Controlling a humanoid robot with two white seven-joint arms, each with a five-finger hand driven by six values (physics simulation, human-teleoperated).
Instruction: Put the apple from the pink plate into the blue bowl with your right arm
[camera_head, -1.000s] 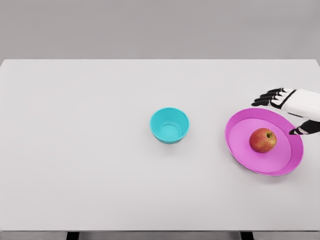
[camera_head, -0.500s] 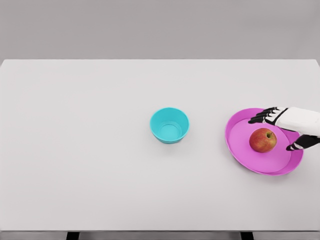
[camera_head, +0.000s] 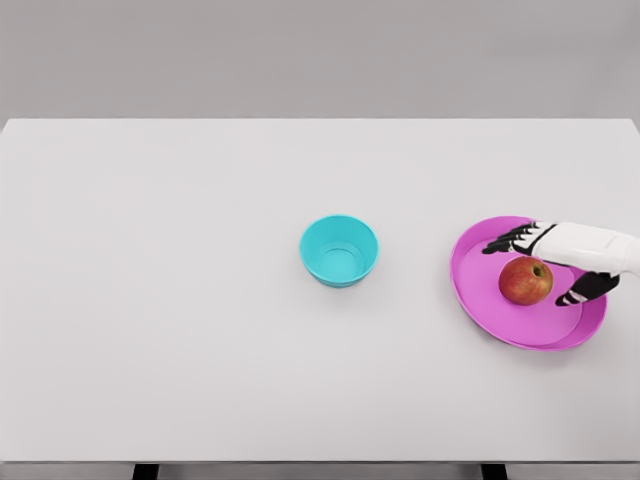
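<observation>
The right hand (camera_head: 545, 262) has been brought in over the pink plate (camera_head: 475, 290) in the last second, its fingers (camera_head: 505, 243) spread around but not yet closed on the apple (camera_head: 526, 281), with the blue bowl (camera_head: 339, 251) well apart to the left.

The right arm is cut off by the frame's right edge, so only the right hand (camera_head: 560, 262) and wrist show. The hand hides part of the pink plate (camera_head: 478, 300)'s far rim; whether it touches the apple (camera_head: 524, 282) is unclear.
</observation>
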